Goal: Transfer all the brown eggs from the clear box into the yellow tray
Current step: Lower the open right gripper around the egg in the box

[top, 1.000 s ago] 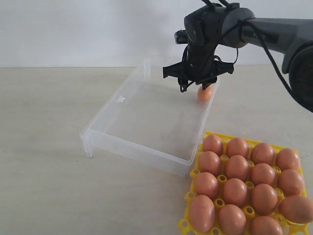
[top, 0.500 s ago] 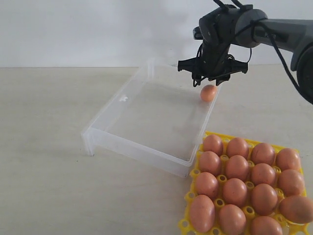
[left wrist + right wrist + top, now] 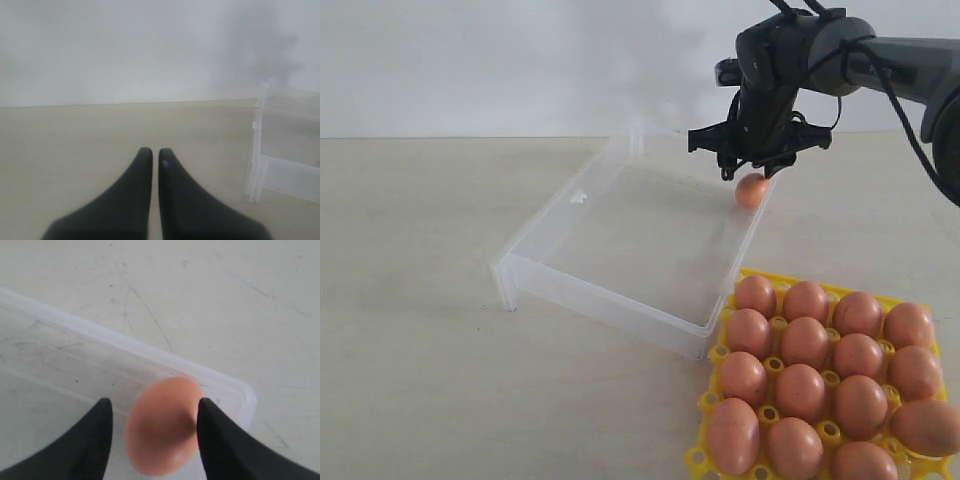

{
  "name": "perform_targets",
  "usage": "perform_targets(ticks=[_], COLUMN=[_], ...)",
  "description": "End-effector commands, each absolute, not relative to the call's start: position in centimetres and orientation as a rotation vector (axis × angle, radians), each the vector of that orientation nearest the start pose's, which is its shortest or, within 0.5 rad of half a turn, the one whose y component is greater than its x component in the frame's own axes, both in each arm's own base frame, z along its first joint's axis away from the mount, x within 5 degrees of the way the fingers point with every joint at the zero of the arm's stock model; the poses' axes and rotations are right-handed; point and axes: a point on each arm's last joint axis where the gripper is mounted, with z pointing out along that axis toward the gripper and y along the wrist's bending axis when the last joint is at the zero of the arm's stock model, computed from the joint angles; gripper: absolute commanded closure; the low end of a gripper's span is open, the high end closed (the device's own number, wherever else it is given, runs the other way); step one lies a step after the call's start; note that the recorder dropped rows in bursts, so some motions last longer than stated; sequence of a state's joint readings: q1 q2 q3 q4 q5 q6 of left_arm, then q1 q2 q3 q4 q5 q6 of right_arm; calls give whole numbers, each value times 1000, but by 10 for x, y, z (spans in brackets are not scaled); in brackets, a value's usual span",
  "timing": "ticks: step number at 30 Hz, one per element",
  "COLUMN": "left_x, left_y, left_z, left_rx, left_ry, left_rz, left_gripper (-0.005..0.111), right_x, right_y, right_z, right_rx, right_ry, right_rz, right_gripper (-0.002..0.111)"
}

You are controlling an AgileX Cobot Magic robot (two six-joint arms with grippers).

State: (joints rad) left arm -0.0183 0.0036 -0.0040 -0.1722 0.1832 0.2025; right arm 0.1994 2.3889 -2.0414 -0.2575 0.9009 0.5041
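Note:
One brown egg (image 3: 752, 189) lies in the far right corner of the clear box (image 3: 610, 292). My right gripper (image 3: 748, 170) hangs just above it, open. In the right wrist view the egg (image 3: 162, 425) sits between the two black fingers (image 3: 97, 432), close to one and with a gap to the other, beside the box's rim (image 3: 100, 335). Several brown eggs (image 3: 805, 390) fill the yellow tray (image 3: 698, 460) at the front right. My left gripper (image 3: 152, 152) is shut and empty, high over the table near a corner of the clear box (image 3: 285, 175).
The rest of the clear box's floor holds nothing. The tray stands right against the box's near right corner. Pale table (image 3: 410, 330) stretches to the left, with a white wall behind.
My right gripper has moved slightly right, staying above the corner egg. The egg and the box have shifted slightly right.

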Motion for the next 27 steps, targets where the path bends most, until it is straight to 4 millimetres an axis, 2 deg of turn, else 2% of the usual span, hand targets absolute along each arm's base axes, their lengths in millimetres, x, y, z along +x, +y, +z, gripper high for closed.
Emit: perform_targets(ticks=[1, 5, 15, 21, 23, 27], left_x=[56, 56, 56, 56, 56, 56], left_y=[-4, -4, -4, -4, -4, -4], left_z=[197, 197, 197, 197, 197, 197], left_rx=[70, 70, 70, 70, 70, 70], left_ry=[1660, 1660, 1660, 1660, 1660, 1660], left_rz=[-15, -15, -15, -15, -15, -15], left_gripper=[103, 103, 103, 103, 103, 103], right_x=[511, 511, 513, 521, 523, 522], right_y=[82, 86, 92, 94, 94, 94], right_z=[162, 149, 150, 155, 155, 155], right_rx=[233, 245, 213, 202, 200, 200], right_ry=[2684, 2722, 2700, 2601, 2588, 2589], right_rz=[-91, -38, 45, 86, 91, 91], right_gripper=[62, 62, 62, 63, 71, 93])
